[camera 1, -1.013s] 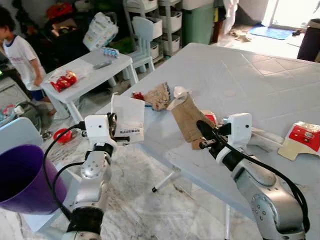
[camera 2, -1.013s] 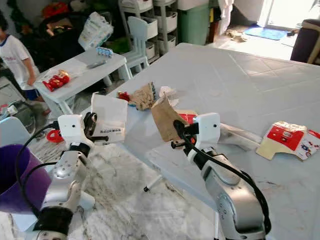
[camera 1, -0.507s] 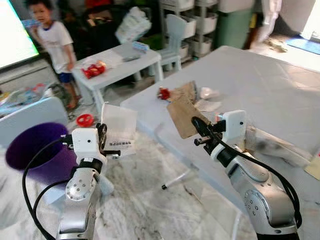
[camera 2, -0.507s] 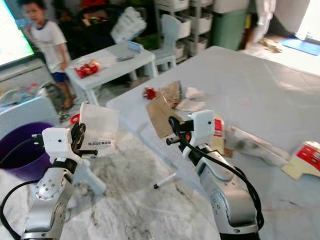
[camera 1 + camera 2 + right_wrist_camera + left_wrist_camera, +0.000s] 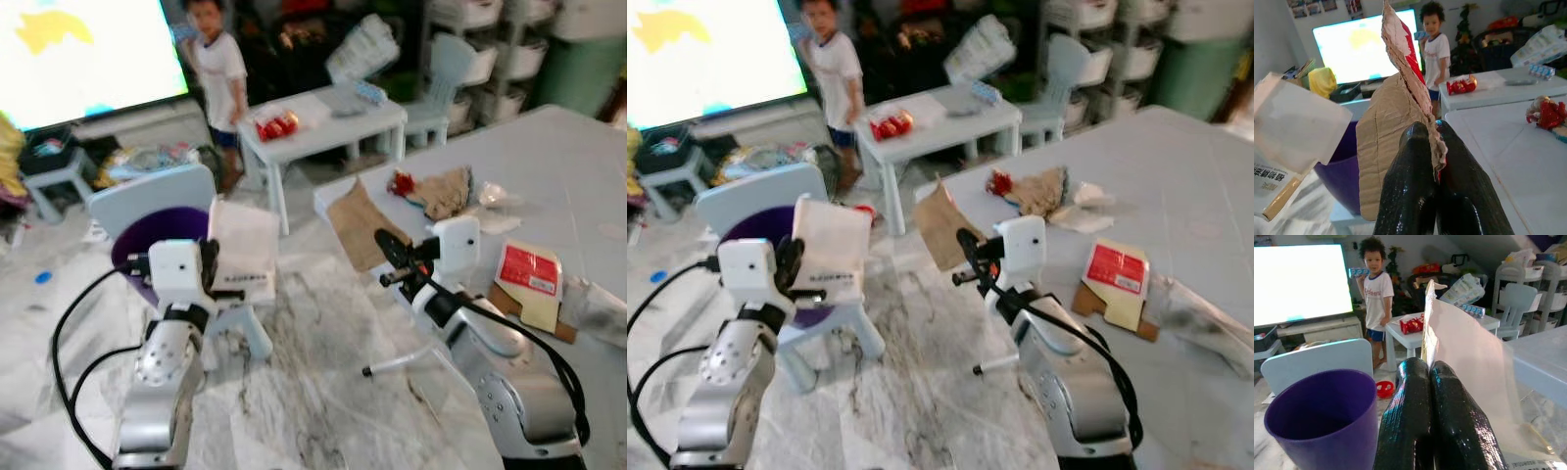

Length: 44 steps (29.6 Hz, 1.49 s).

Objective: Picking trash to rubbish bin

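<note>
While both arms are raised over the marble floor, each claw is clamped on a piece of trash. The left claw pinches a white paper bag with a printed label along its lower edge; its two black fingers are pressed together on the bag's edge. The bag hangs just in front of the purple rubbish bin, which stands on the seat of a pale blue child's chair to the left, with the chair's backrest right behind it. The right claw grips a torn piece of brown cardboard, held upright, its fingers shut tight on the ragged edge, which shows some red print. To the right lies the big grey surface, carrying crumpled brown paper and a red wrapper at its far left end, and nearer a flattened red-and-cream carton. Farther off stand a small white surface with red packets, a person in a white shirt, and a bright television screen.
</note>
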### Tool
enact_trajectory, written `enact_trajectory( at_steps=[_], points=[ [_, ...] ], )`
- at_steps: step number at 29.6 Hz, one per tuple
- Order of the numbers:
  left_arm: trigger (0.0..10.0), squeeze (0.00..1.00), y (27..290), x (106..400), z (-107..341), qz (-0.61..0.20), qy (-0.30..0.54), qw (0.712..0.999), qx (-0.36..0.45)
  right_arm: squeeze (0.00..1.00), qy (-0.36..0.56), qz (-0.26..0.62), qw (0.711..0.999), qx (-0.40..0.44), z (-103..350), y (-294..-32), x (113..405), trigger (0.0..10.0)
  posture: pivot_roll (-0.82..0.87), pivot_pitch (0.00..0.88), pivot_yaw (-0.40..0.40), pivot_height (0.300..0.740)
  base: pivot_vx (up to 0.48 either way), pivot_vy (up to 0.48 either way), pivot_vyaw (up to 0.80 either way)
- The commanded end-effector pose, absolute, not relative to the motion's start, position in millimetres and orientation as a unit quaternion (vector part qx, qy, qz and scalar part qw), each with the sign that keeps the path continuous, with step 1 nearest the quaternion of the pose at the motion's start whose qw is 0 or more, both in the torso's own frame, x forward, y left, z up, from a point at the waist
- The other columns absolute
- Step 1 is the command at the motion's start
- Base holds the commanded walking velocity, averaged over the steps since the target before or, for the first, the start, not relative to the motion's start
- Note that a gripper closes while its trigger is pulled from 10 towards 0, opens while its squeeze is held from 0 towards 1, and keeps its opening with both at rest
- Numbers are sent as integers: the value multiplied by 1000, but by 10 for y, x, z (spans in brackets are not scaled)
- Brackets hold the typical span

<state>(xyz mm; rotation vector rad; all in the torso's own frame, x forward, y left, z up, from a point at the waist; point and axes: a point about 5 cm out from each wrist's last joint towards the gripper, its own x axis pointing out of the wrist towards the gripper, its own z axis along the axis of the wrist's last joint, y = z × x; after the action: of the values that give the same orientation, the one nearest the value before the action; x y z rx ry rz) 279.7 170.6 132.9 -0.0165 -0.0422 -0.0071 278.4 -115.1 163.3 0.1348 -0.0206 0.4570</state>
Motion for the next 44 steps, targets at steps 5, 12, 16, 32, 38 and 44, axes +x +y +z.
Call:
enact_trajectory(
  at_steps=[5, 12, 16, 32, 38, 44],
  points=[
    [0, 0, 1718, 2824, 1349, 6, -16, 1000, -14, 0, -12, 231, 971, 66, 1646, -1126, 2793, 0, -40, 0, 60, 740, 0, 0, 800],
    [0, 0, 1701, 2841, 1348, 6, -9, 1000, -24, 0, -12, 232, 970, 68, 1642, -1121, 2781, 0, -42, 0, 61, 740, 0, 0, 800],
    [0, 0, 1698, 2846, 1339, 8, -6, 1000, -27, 0, -11, 233, 970, 68, 1641, -1119, 2779, 0, -43, 0, 60, 740, 0, 0, 800],
    [0, 0, 1702, 2871, 1284, 8, 14, 999, -42, 0, -7, 235, 970, 69, 1635, -1110, 2779, 0, -48, 0, 59, 740, 0, 0, 722],
    [0, 0, 1697, 2875, 1270, 3, 17, 999, -49, 0, -7, 228, 971, 75, 1633, -1131, 2780, 0, -48, 0, 58, 740, 0, 0, 0],
    [0, 0, 1627, 2878, 1286, -20, 13, 998, -65, 0, -12, 227, 971, 76, 1647, -1142, 2785, 0, -45, 0, 55, 740, 0, 0, 0]
  ],
)
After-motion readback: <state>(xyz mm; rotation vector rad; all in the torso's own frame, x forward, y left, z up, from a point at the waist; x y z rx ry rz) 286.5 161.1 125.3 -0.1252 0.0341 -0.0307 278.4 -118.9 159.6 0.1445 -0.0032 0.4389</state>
